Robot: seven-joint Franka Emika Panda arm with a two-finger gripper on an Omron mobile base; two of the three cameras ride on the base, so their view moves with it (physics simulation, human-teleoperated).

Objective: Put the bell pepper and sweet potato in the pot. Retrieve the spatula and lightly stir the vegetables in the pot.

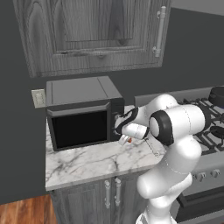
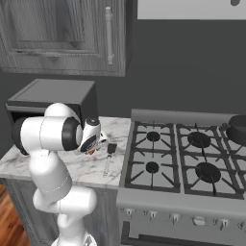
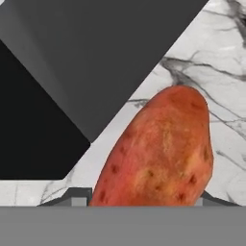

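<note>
Your gripper (image 3: 142, 201) is clamped on the sweet potato (image 3: 161, 151), low over the marble counter (image 1: 83, 164) just right of the microwave (image 1: 81, 111). Spatula (image 2: 109, 156) lies beside it; pot (image 2: 238, 129) sits well right.

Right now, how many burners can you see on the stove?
4 show whole on the grey gas stove: back left, back right, front left, front right. More may lie past the right edge, where the dark round pot sits.
</note>
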